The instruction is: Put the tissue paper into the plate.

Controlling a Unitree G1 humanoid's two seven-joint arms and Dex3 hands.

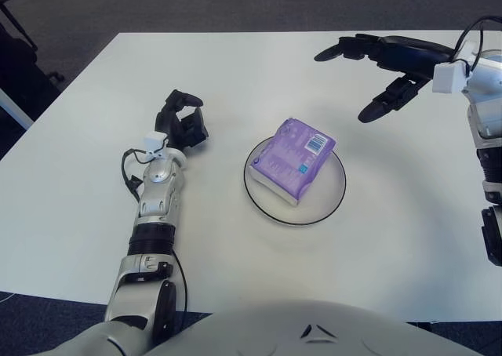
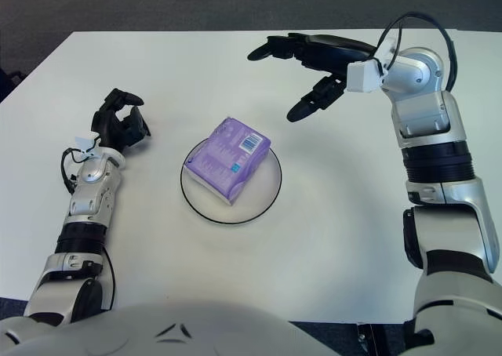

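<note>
A purple pack of tissue paper lies tilted in the white plate with a dark rim at the table's middle. My right hand hangs above the table to the pack's upper right, well apart from it, fingers spread and holding nothing. My left hand shows to the left of the plate, fingers curled with nothing in them.
The white table spreads around the plate, its far edge at the top and dark carpet beyond. A dark chair base shows past the left edge. My right forearm runs down the right side.
</note>
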